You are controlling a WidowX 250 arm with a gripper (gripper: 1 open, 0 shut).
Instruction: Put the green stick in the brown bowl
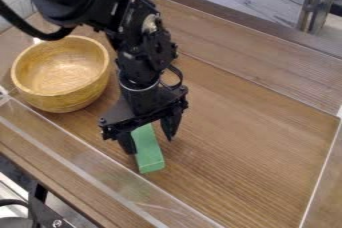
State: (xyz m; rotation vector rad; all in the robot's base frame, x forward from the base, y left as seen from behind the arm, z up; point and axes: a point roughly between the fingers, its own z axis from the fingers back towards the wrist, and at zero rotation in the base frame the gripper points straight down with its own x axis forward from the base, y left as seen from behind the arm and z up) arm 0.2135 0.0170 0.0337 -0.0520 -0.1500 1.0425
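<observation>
Green stick (148, 152) between the open gripper's (148, 134) fingertips (130, 146)

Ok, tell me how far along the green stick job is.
Done: the gripper is over the green stick, jaws spread open. In hand: lining up for the grasp, it seems; nothing looks gripped. Left: close, lift, and put the stick in the brown bowl, off to one side.
</observation>
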